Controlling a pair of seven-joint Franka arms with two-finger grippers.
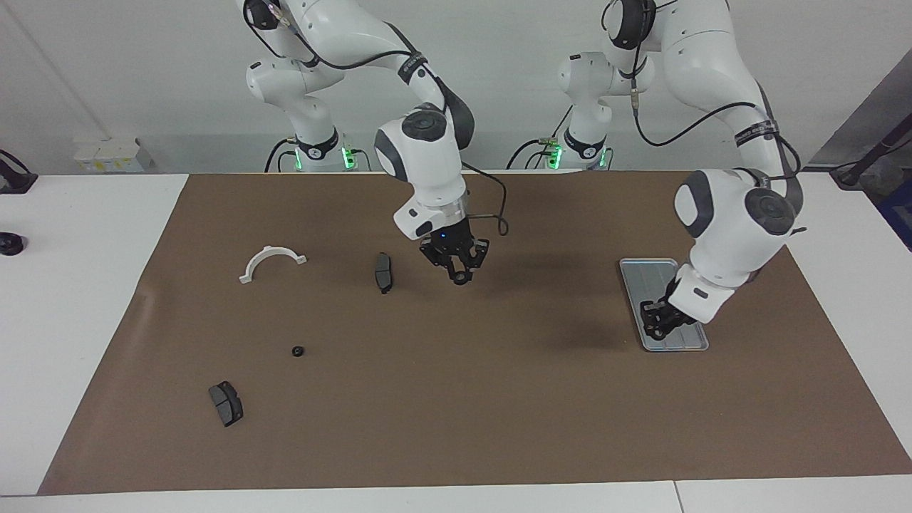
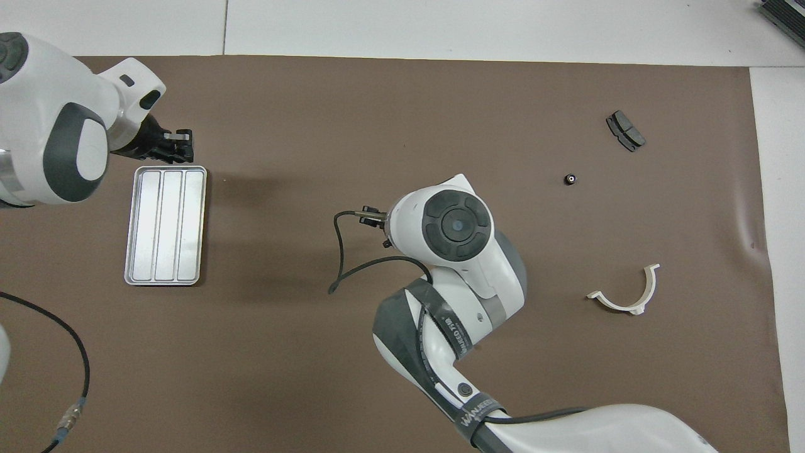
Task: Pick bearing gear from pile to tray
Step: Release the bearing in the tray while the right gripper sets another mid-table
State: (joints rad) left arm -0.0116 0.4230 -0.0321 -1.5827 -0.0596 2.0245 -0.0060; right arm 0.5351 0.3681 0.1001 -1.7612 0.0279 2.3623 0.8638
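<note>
A tiny black round gear [image 1: 298, 350] lies on the brown mat, and it also shows in the overhead view [image 2: 570, 179]. The rest of the pile is spread around it: a white half-ring bracket [image 1: 272, 260] and two dark brake pads [image 1: 383, 272] [image 1: 226, 403]. My right gripper [image 1: 462, 274] hangs above the mat's middle, beside the nearer brake pad, with its fingers partly open. The silver tray [image 1: 652, 274] lies toward the left arm's end and looks empty [image 2: 166, 226]. My left gripper [image 1: 659, 320] is low over the tray's end farther from the robots.
The bracket [image 2: 629, 296] and one brake pad [image 2: 626, 130] also show in the overhead view. The other pad is hidden there under the right arm's hand [image 2: 456, 223]. A black cable [image 2: 339, 251] loops from that hand. White table surrounds the mat.
</note>
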